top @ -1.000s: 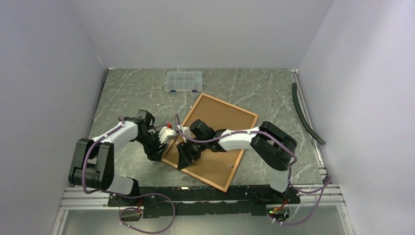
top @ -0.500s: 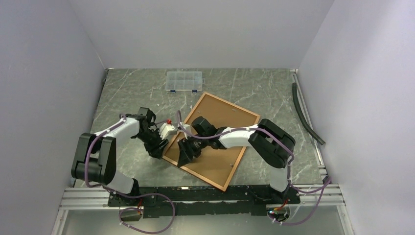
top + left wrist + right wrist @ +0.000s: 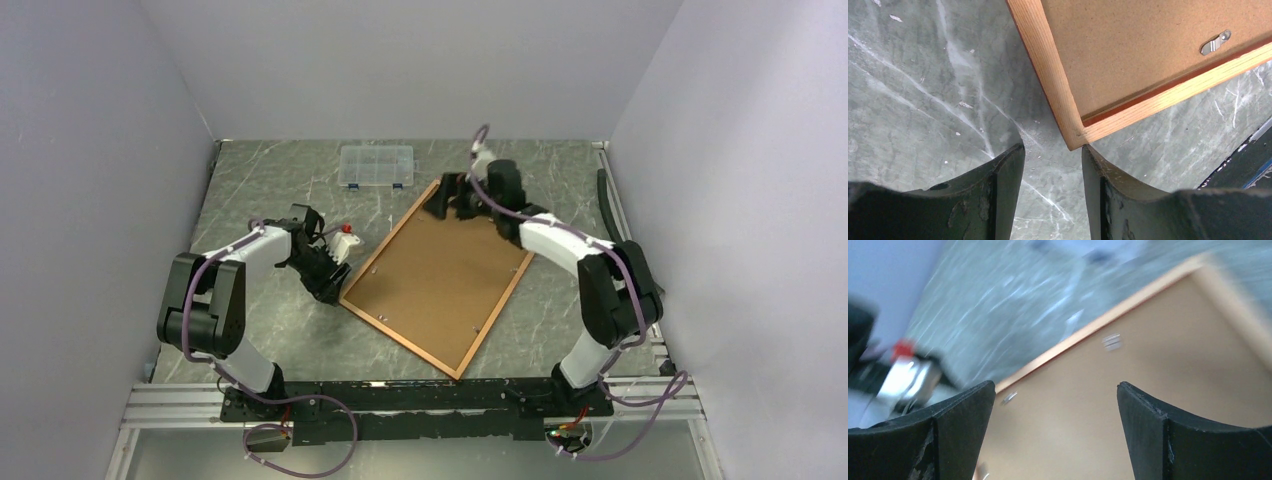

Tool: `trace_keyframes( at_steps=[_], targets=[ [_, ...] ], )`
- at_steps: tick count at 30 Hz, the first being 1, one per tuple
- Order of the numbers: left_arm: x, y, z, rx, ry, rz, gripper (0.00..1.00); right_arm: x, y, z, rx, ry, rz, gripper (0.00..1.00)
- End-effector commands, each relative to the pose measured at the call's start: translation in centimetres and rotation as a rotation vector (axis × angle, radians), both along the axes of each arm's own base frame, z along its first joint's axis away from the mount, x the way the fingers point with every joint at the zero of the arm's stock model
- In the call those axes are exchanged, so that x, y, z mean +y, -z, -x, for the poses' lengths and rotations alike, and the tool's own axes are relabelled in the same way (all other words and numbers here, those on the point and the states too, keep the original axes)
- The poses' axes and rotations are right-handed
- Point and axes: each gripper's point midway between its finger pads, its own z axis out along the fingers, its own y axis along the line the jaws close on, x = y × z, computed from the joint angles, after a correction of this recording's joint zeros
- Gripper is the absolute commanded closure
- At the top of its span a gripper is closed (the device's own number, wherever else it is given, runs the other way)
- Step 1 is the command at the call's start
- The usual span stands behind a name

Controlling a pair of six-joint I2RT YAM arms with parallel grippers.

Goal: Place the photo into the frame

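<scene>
Frame (image 3: 1050, 70) lies face down on the table (image 3: 270, 190), backing board (image 3: 440, 275) seated, photo unseen and perhaps already inside; left jaws gape astride its left corner, right jaws gape over the far corner, neither holding anything.

The frame (image 3: 1045, 65) is pale wood with a thin red-orange edge; its backing board (image 3: 440, 270) is plain brown with silver clips (image 3: 1215, 42). The table (image 3: 260, 190) is grey-green marble, veined white. The box (image 3: 376, 166) is clear with blue latches. The left gripper (image 3: 1052, 148) and right gripper (image 3: 1055, 385) are black.
</scene>
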Motion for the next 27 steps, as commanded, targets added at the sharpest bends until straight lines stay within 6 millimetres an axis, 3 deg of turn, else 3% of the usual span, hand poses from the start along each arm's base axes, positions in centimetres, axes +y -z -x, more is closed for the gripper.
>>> trace_keyframes(
  at_steps=[1, 4, 6, 9, 14, 18, 21, 27],
  targets=[
    [1.9, 2.0, -1.3, -0.043, -0.005, -0.099, 0.47, -11.6, 0.6, -9.7, -0.039, 0.491, 0.176, 0.03],
    [2.1, 2.1, -1.3, -0.033, -0.007, -0.112, 0.47, -17.5, 2.8, -13.5, 0.023, 0.686, 0.222, 0.01],
    [2.0, 2.2, -1.5, -0.022, -0.017, -0.117, 0.47, -19.6, 4.7, -15.2, 0.082, 0.734, 0.223, 0.01],
    [1.9, 2.7, -1.9, 0.007, -0.039, -0.12, 0.47, -20.7, 7.1, -16.6, 0.175, 0.734, 0.173, 0.01],
    [2.3, 3.3, -2.4, 0.015, -0.05, -0.145, 0.48, -20.5, 9.4, -16.9, 0.244, 0.686, 0.142, 0.0],
    [2.3, 3.2, -2.8, 0.006, -0.063, -0.148, 0.49, -20.7, 11.1, -15.8, 0.342, 0.669, 0.088, 0.01],
    [2.8, 3.4, -3.9, -0.016, -0.091, -0.183, 0.5, -20.1, 10.6, -14.0, 0.358, 0.655, 0.043, 0.03],
    [3.4, 4.3, -6.9, -0.065, -0.142, -0.222, 0.53, -17.7, 10.7, -6.5, 0.445, 0.634, 0.022, 0.07]
  ],
)
